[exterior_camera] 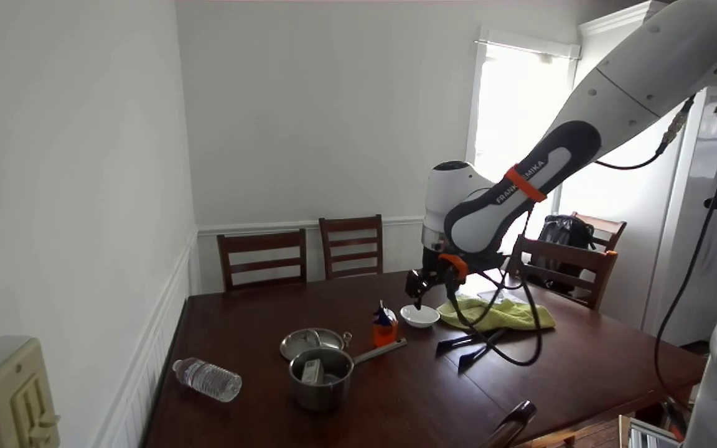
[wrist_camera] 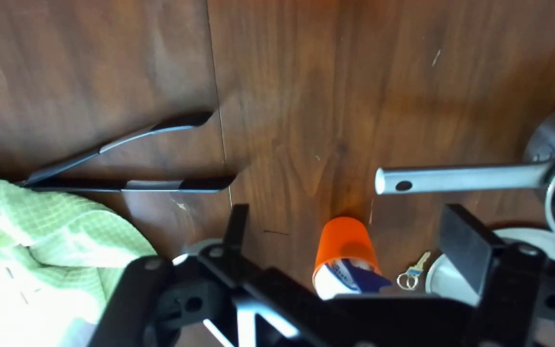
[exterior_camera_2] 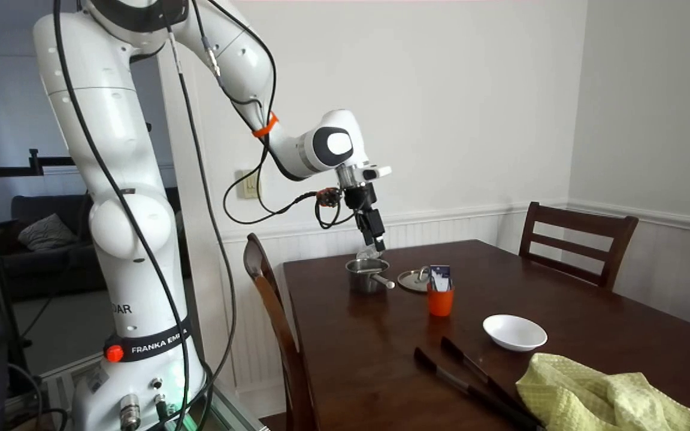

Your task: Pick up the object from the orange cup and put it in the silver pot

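Judging by how things lie, the step in hand is the approach: the dark blue and white packet (exterior_camera_2: 440,278), presumably the object meant, stands in the orange cup (exterior_camera_2: 440,303), right of centre in an exterior view, its top rising above the edge. The next move calls for bringing the gripper (wrist_camera: 346,221) over the cup and lowering it until its fingers (wrist_camera: 465,246) straddle that exposed top; a straight lift should then keep the cup from tipping. The silver pot (exterior_camera: 320,398) sits at lower centre in an exterior view, its handle (exterior_camera: 380,351) slanting towards the upper right. A pale box (exterior_camera: 312,372) is already inside, so the packet will probably have to go beside or on top of it.

In the wrist view the fingers come up from the bottom of the frame, spread wide, with nothing gripped; cup and packet show at lower centre, in the gap between them but apparently further down. The arm (exterior_camera: 573,140) reaches in from the upper right in an exterior view and bends downward, fingertips overlapping the white bowl (exterior_camera: 419,318); whether they are truly over it I cannot tell. In both exterior views the gripper hangs above the table (exterior_camera: 433,398), tilted rather than plumb
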Robot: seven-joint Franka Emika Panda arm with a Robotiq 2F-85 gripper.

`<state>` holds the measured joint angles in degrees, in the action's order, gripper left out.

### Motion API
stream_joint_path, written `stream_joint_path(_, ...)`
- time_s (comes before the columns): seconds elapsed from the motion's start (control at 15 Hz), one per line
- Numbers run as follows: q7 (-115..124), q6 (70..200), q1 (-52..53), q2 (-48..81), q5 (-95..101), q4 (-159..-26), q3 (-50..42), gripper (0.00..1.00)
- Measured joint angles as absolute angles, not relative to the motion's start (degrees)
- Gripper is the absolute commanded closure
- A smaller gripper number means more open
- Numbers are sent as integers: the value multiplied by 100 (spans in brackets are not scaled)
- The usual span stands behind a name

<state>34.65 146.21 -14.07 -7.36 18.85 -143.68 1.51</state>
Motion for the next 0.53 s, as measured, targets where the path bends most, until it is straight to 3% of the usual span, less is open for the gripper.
stream_joint_path(0.53,3437,14818,-1253,620,534,-12937,-584,0)
